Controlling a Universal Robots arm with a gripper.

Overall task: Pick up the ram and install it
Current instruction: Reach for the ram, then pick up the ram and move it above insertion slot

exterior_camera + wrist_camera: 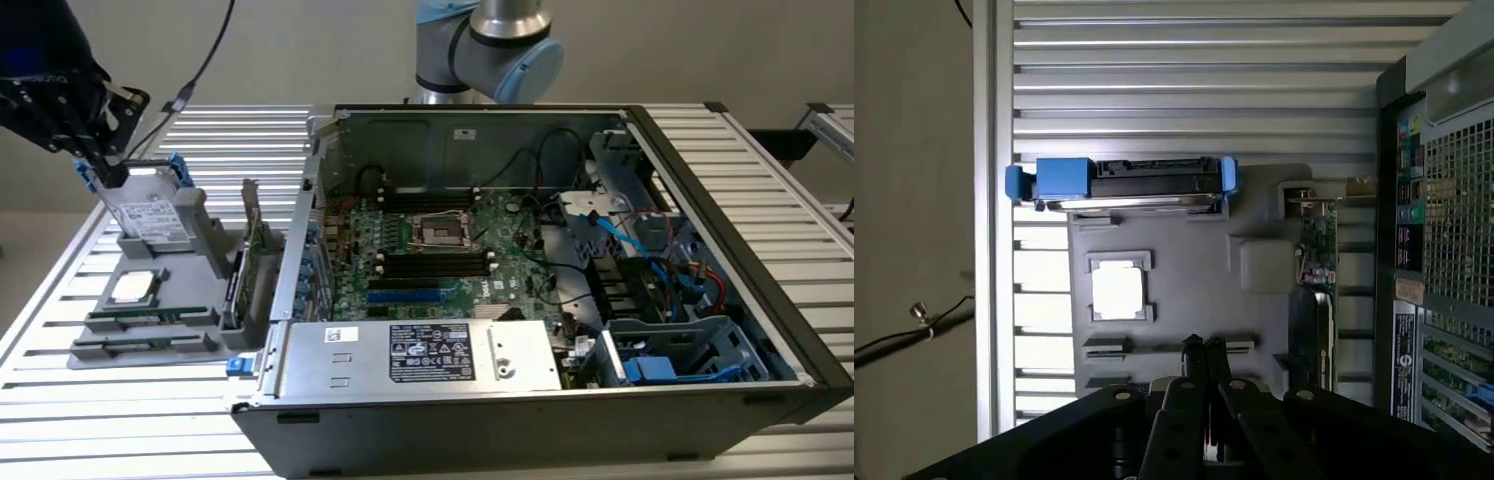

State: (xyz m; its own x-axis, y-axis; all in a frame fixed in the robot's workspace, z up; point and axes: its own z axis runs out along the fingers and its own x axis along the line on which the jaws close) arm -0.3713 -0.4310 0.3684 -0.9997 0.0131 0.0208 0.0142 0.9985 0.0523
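While one gripper [1204,350] hovers, one ram [150,315] rests.

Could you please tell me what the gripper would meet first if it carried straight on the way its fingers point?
Most likely the grey parts tray, close to the slot where the ram lies. The shut gripper points down at it with nothing between. Depth is unclear, so the exact spot is uncertain.

The ram [150,316], a thin green stick, sits on edge in a slot of the grey holder [184,292]
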